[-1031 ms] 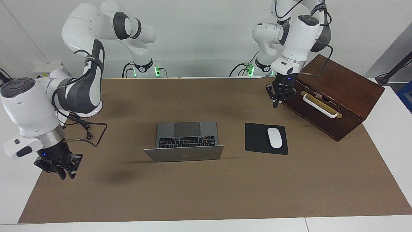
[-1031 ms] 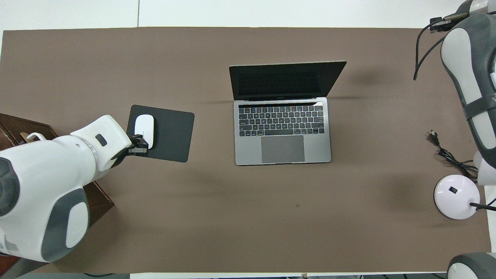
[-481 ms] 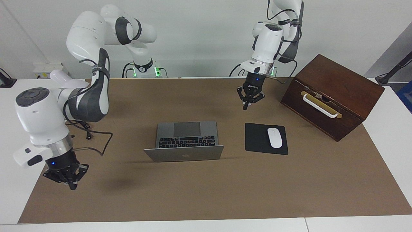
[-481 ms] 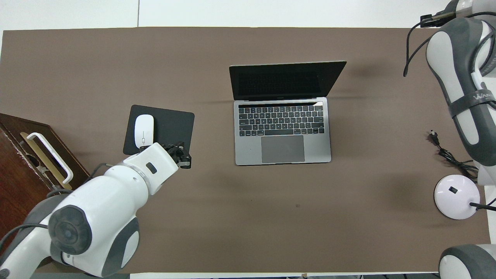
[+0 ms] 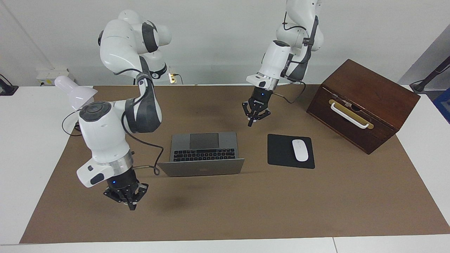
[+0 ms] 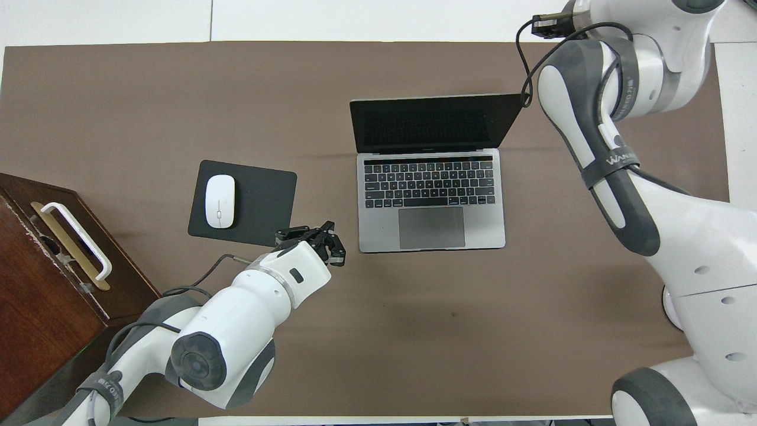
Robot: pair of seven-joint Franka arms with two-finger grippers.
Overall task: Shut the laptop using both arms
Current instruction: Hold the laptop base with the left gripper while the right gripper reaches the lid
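Laptop open betw. both shut grippers: left gripper, right gripper, neither touching; right arm reads "WAN...".

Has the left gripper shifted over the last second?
Yes. The shut black left gripper has swung away from the dark wooden box and now hangs over the mat near the open silver-grey laptop.

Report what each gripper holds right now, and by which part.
Nothing is held. The left gripper is shut and empty, over the mat near the laptop. The right gripper is shut and empty too, over bare mat.
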